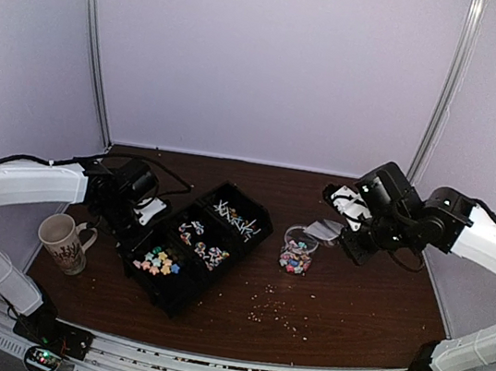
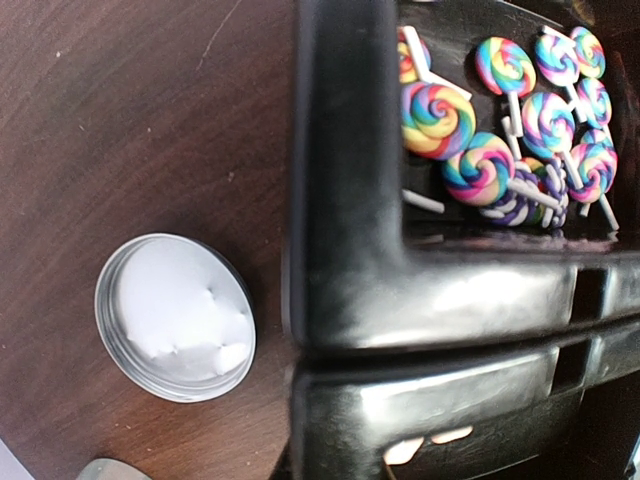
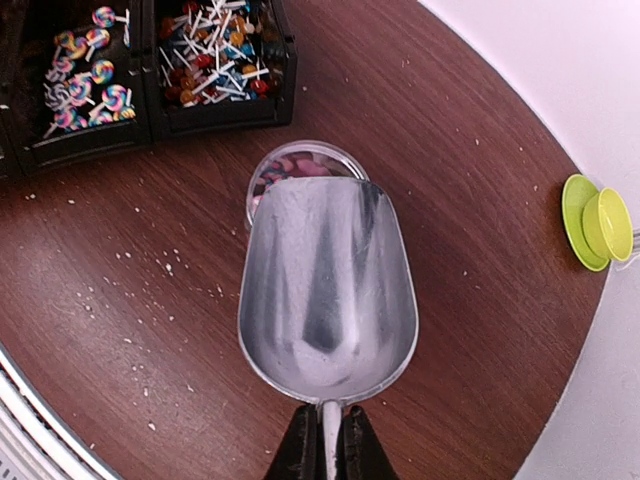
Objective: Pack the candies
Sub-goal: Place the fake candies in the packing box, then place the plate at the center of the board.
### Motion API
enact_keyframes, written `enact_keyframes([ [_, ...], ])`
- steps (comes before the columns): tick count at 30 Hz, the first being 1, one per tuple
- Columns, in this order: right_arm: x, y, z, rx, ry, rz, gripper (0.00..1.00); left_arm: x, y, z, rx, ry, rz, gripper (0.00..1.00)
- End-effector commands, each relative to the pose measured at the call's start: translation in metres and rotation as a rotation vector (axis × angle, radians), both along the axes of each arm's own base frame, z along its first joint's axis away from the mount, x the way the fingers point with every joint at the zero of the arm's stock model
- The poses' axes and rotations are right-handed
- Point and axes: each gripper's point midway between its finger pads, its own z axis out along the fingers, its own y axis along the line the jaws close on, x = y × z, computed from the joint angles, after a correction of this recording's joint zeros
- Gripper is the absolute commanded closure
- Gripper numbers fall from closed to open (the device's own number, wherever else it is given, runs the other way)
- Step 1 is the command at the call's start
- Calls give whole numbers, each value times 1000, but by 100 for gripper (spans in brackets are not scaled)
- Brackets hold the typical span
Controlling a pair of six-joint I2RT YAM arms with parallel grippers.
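right gripper (image 3: 328, 445) clamped on scoop (image 3: 328, 290) handle | scoop hid jar (image 3: 300, 165) near side | left gripper (image 1: 150, 216) clamped on tray (image 2: 345, 230) edge, its fingers outside wrist view | candies (image 1: 159, 261) sat in tray compartments and jar | lid (image 2: 175, 317) lay beside tray, mug (image 1: 64, 242) further left | crumbs (image 1: 271, 310) scattered

Shiny metal scoop (image 3: 328, 290), glossy black plastic tray (image 2: 420, 290).

Chunky pastel pink, blue, yellow and green candies (image 1: 160, 262) lie heaped in the near compartment of a black tray (image 1: 168, 296). Rainbow-swirl lollipops (image 2: 437, 120) fill the middle one, and thin white, red-marked sticks (image 1: 238, 220) the far one. More mixed pieces (image 1: 294, 261) sit in a clear jar (image 1: 302, 233) just beside it.
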Motion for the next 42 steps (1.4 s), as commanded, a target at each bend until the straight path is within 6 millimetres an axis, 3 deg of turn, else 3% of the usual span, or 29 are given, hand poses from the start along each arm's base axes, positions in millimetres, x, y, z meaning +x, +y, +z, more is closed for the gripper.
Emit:
enact_keyframes([
  [1, -7, 26, 17, 198, -123, 109, 100, 32, -26, 28, -132, -98, 62, 100],
  [9, -29, 36, 31, 330, -323, 246, 100, 19, -40, 11, -132, -62, 135, 100],
  [15, -28, 32, 21, 278, -304, 231, 100, 7, -40, -3, -143, -33, 172, 100],
  [21, -30, 35, 24, 291, -300, 233, 100, -4, -38, -17, -143, -14, 197, 100],
  [42, -30, 32, 30, 283, -320, 236, 100, -16, -29, -33, -105, 0, 215, 94],
])
